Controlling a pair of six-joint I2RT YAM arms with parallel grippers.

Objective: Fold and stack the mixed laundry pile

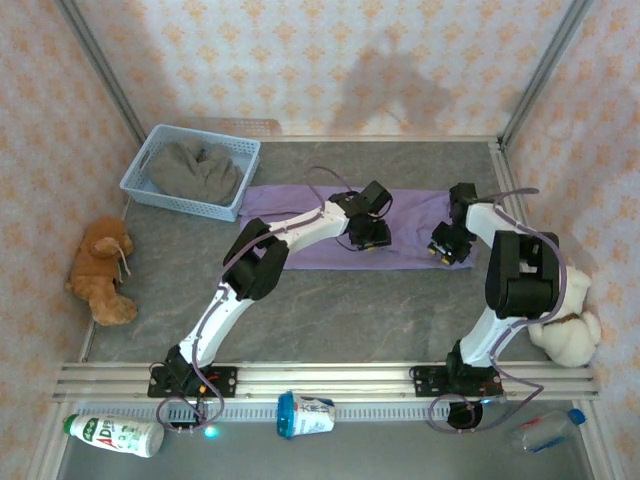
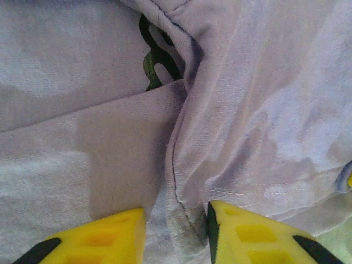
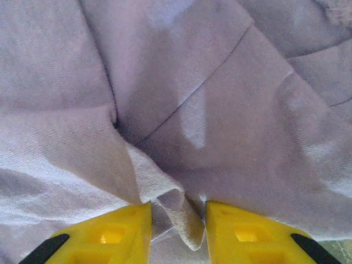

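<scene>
The lavender T-shirt (image 1: 410, 215) lies folded in a long strip across the far middle of the table. My left gripper (image 1: 370, 238) presses down on its near edge at the centre. In the left wrist view the yellow fingers (image 2: 258, 236) stand a narrow gap apart, either side of a seamed fold of the T-shirt (image 2: 187, 231), with the dark print (image 2: 157, 55) beyond. My right gripper (image 1: 447, 250) is down on the shirt's right near corner. Its fingers (image 3: 253, 236) flank a raised ridge of the T-shirt (image 3: 179, 212), still with room beside it. The grey top (image 1: 197, 170) lies bunched in the basket.
The light blue basket (image 1: 140, 187) sits at the back left. A brown plush toy (image 1: 100, 270) lies at the left edge and a cream one (image 1: 565, 335) at the right. Two bottles (image 1: 115, 435) and a cup (image 1: 305, 415) lie in front of the rail.
</scene>
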